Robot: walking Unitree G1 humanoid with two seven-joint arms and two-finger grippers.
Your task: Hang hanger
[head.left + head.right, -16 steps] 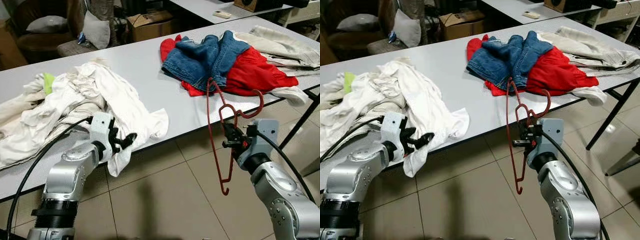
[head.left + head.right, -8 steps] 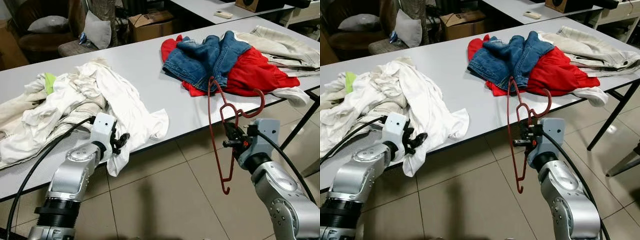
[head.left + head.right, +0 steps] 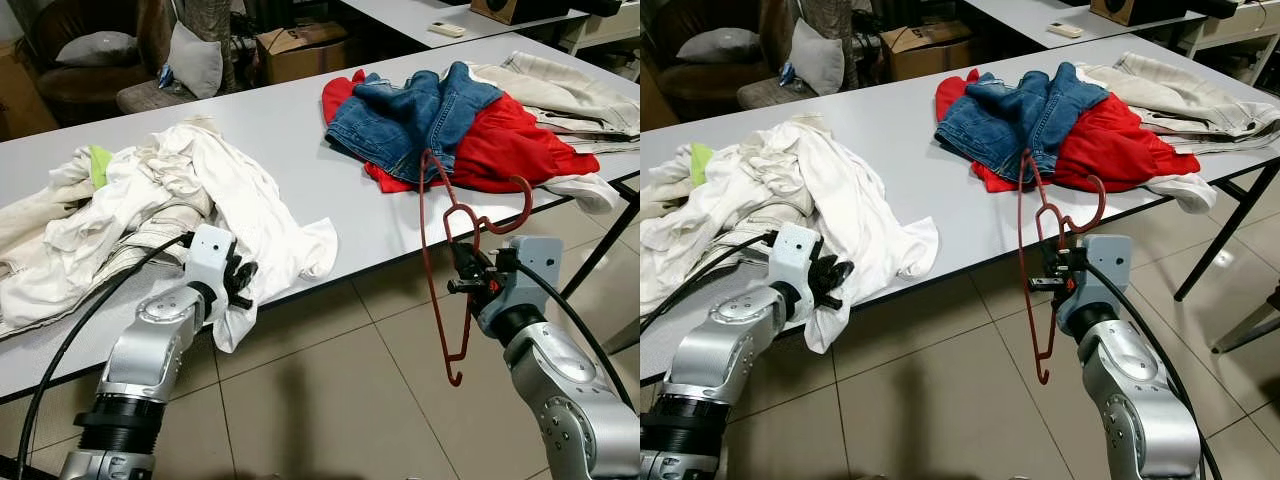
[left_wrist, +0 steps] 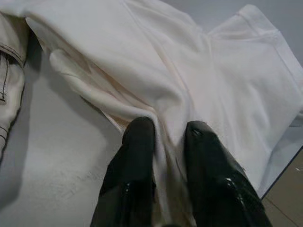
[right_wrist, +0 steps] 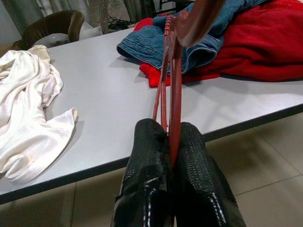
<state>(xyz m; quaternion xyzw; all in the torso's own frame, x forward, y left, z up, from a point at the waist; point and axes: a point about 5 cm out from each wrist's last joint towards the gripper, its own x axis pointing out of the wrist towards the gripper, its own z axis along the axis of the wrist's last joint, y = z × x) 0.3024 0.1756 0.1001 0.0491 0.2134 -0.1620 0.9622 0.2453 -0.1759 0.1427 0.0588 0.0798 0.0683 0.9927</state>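
- Right gripper [image 3: 462, 285]: fingers clamped on the thin red hanger [image 3: 440, 262], held upright in front of the table [image 3: 290, 140] edge, its hook toward the red garment [image 3: 505, 140].
- Left gripper [image 4: 163, 142]: fingers pinched on a fold of the white shirt [image 3: 240, 205] overhanging the table's near edge.
- Blue jeans [image 3: 410, 110]: lying on the red garment.

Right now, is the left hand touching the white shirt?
Touching. The left wrist view shows the left hand with its fingers pinching a fold of the white shirt.
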